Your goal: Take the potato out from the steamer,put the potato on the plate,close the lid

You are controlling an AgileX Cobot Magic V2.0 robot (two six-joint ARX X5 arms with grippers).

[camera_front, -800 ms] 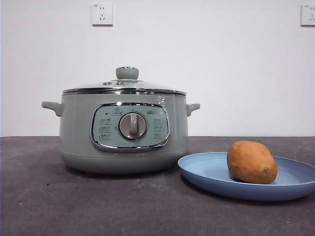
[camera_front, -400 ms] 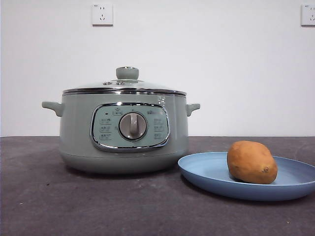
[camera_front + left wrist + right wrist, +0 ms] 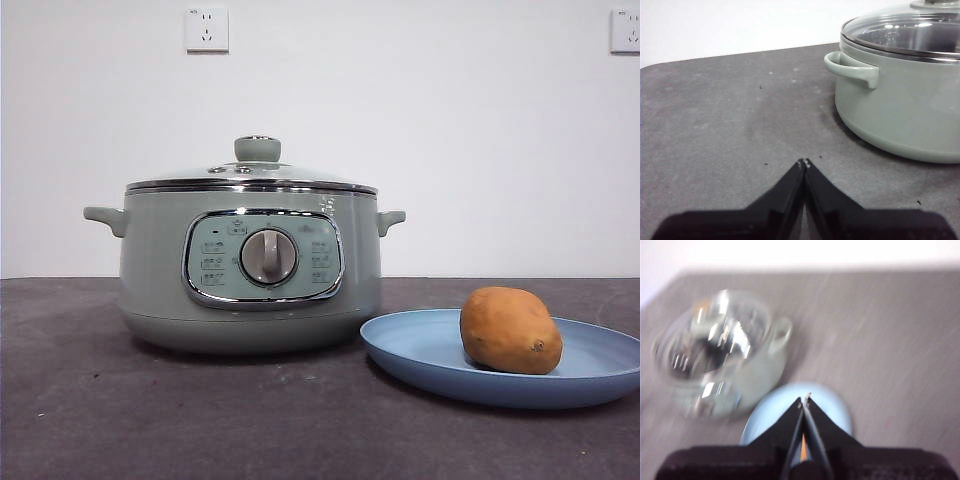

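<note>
Orange-brown potato (image 3: 511, 330) is seen resting on the blue plate (image 3: 420, 350), at 4 o'clock of the steamer (image 3: 250, 265) | glass lid (image 3: 252, 176) is seated | left gripper (image 3: 804, 163) and right gripper (image 3: 804, 400) fingers are pressed together, empty | task is judged complete.

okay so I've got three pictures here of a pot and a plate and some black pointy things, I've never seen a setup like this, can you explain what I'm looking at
This is a two-armed robot at a table. One picture looks level across the table: a green steamer with its glass lid on, and beside it a blue plate holding a potato. The other two come from cameras on the robot's wrists. The black points are its grippers. The left gripper sits low beside the steamer, jaws shut, holding nothing. The right gripper, in a blurred picture, is above the plate, also shut and empty.
</note>
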